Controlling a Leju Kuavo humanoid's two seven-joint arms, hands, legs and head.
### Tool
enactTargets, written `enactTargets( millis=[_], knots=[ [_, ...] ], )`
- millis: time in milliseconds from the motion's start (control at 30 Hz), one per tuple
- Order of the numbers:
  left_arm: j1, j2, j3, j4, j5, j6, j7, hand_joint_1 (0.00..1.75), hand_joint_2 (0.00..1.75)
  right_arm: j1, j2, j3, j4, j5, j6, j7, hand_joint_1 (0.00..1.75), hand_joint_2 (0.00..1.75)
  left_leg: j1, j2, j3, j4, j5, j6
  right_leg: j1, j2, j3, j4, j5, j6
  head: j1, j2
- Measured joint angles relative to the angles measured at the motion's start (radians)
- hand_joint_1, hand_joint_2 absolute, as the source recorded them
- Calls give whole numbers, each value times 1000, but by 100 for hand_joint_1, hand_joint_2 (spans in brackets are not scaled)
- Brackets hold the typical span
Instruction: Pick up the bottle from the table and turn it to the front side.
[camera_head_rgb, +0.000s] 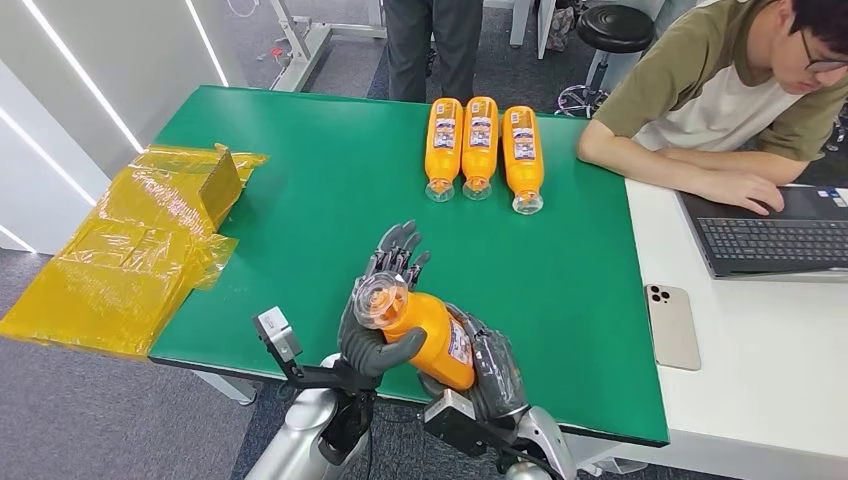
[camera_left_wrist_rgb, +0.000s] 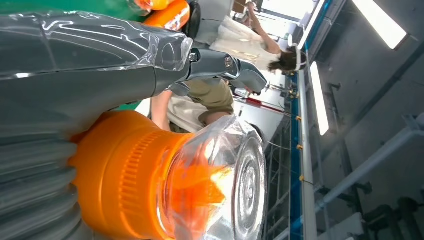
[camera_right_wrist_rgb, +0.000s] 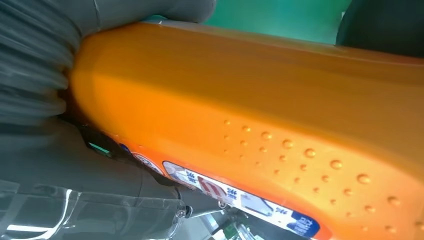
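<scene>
- Green table (camera_head_rgb: 330, 180) fills the middle of the head view, with a white desk (camera_head_rgb: 770, 350) butted against its 3 o'clock edge.
- On the green table, toward 12 o'clock, three orange bottles (camera_head_rgb: 480, 145) lie side by side, clear caps pointing toward the robot.
- At 9 o'clock a crumpled sheet of yellow plastic wrap (camera_head_rgb: 130, 255) drapes over the table's edge.
- At the 6 o'clock edge the task's bottle (camera_head_rgb: 425, 335) is off the surface, held between both hands, tilted with its clear cap up toward 10 o'clock.
- The left hand (camera_head_rgb: 375, 320) grips the bottle at its neck, thumb wrapped under it and fingers stretched up behind the cap.
- The right hand (camera_head_rgb: 490, 365) cups the bottle's lower body from the 4 o'clock side; its label shows beside that palm.
- At 2 o'clock a person (camera_head_rgb: 720, 100) leans on the table, one hand by a laptop (camera_head_rgb: 770, 235); a phone (camera_head_rgb: 672, 325) lies face down on the white desk.
</scene>
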Motion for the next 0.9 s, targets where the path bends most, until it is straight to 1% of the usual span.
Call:
enactTargets(
  millis=[67,133,200,267,567,600,633,700,733,767,900],
  knots=[
    [-1,-1,7,8,-6,3,0,0,175,0,0,-6,1,30,37,37,175,175,0,0,0,0,0,0,0,0,0,0,0,0,0,0],
    [0,-1,16,12,-15,7,0,78,175,-1,0,-15,4,61,75,67,175,175,0,0,0,0,0,0,0,0,0,0,0,0,0,0],
    [2,-1,24,14,-24,11,0,165,175,-2,1,-22,6,81,94,78,175,175,0,0,0,0,0,0,0,0,0,0,0,0,0,0],
    [3,-2,29,14,-31,15,0,175,175,-1,3,-26,8,91,103,83,175,175,0,0,0,0,0,0,0,0,0,0,0,0,0,0],
    [6,-4,47,14,-60,16,-13,175,175,10,17,-53,8,119,116,96,175,175,0,0,0,0,0,0,0,0,0,0,0,0,0,0],
    [6,-4,48,14,-62,16,-13,175,175,11,18,-55,8,122,116,97,167,175,0,0,0,0,0,0,0,0,0,0,0,0,0,0],
    [6,-4,49,14,-63,16,-13,175,175,12,19,-56,8,125,116,97,138,175,0,0,0,0,0,0,0,0,0,0,0,0,0,0],
    [7,-4,50,14,-65,16,-14,175,175,14,22,-60,8,129,114,93,51,175,0,0,0,0,0,0,0,0,0,0,0,0,0,0],
    [7,-4,51,14,-67,16,-16,175,175,15,25,-63,8,130,107,87,15,175,0,0,0,0,0,0,0,0,0,0,0,0,0,0],
    [7,-4,51,13,-68,16,-17,175,175,17,28,-64,8,134,92,79,0,175,0,0,0,0,0,0,0,0,0,0,0,0,0,0],
    [6,-5,51,13,-73,18,-19,175,175,34,51,-66,-6,105,-17,3,0,175,0,0,0,0,0,0,0,0,0,0,0,0,0,0]
  ],
)
